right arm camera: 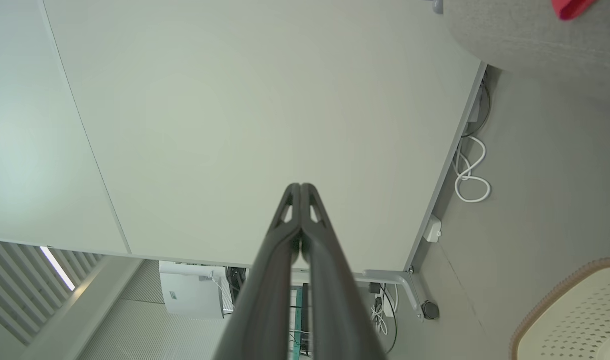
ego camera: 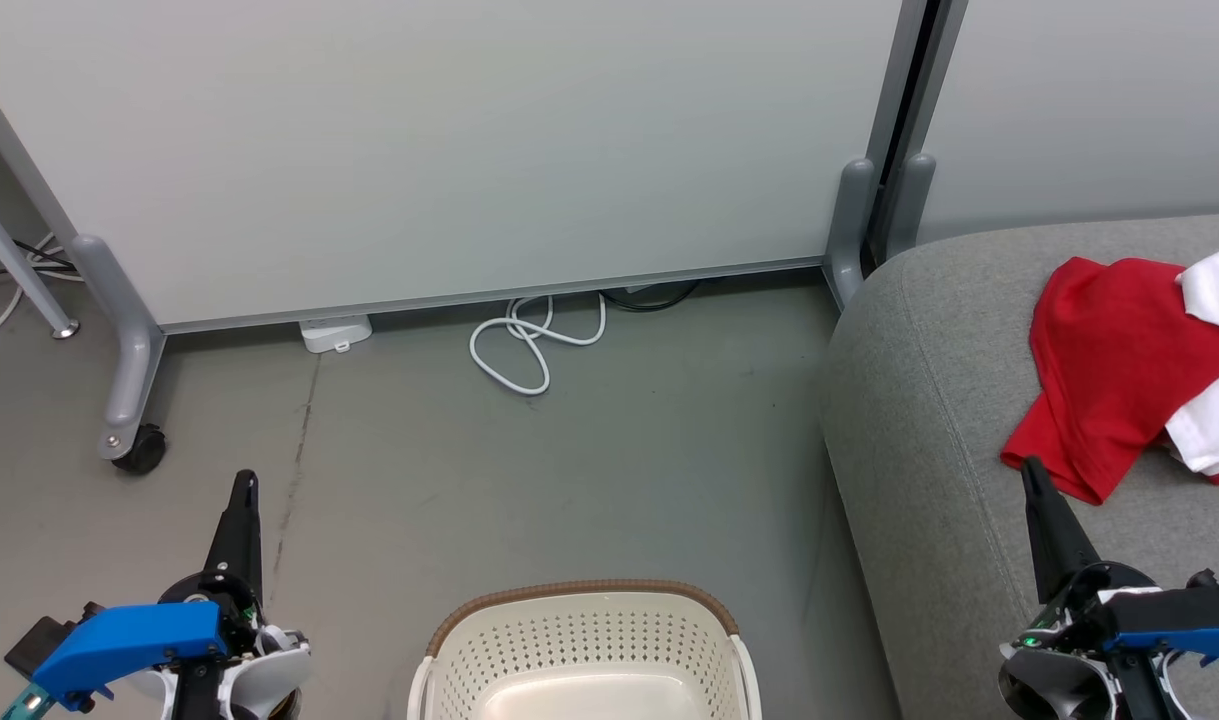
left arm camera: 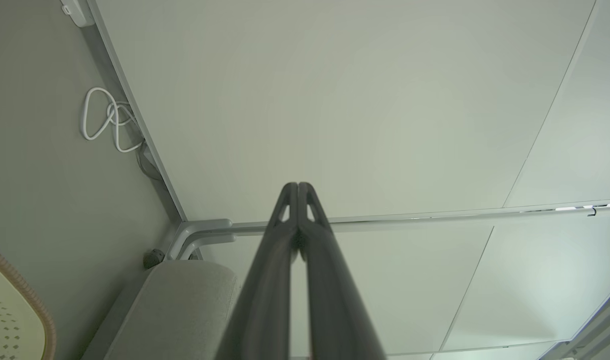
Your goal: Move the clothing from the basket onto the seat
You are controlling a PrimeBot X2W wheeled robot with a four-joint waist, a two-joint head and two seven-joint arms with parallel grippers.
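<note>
Looking at it now, the red-and-white clothing (ego camera: 1109, 380) lies in a crumpled heap on the grey seat (ego camera: 929, 420), well apart from the basket (ego camera: 579, 587). It's soft, light, floppy stuff — I'd pinch a raised red fold, not a flat patch. The heap runs longest from the seat's far side toward its near edge, with 1 red corner pointing at the right gripper (ego camera: 1031, 470). That one and the left gripper (ego camera: 245, 482) both have their 2 fingers pressed together, holding nothing.

Grey seat (ego camera: 929, 430) bearing red clothing (ego camera: 1109, 370), floor (ego camera: 649, 470) bearing basket (ego camera: 581, 588)
</note>
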